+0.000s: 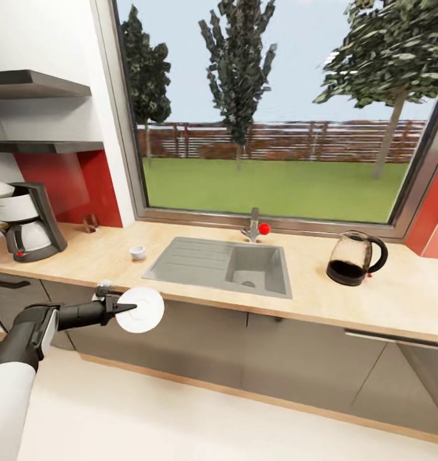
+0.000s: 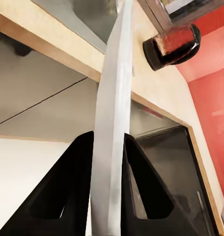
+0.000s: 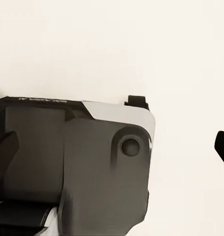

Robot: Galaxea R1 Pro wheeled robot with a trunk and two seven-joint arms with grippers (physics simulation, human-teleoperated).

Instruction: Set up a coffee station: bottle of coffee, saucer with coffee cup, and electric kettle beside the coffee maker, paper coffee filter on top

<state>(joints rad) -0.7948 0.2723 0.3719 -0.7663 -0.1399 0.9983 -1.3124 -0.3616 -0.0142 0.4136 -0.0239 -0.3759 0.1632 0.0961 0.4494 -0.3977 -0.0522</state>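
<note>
White round saucer [image 1: 142, 310] pinched edge-on by left pincer [image 1: 124, 308], lower left, before wooden table [image 1: 321, 291] edge. Thin rim grip: may slip. Right pincer state unclear.

The robot's left arm [image 1: 27, 333] has a smooth white rounded shell near the body, then a dark grey wrist housing with a white side panel, tapering to a slim black gripper [image 1: 126, 308]. Its black triangular fingers [image 2: 58, 196] have hollow cut-out centres.
</note>
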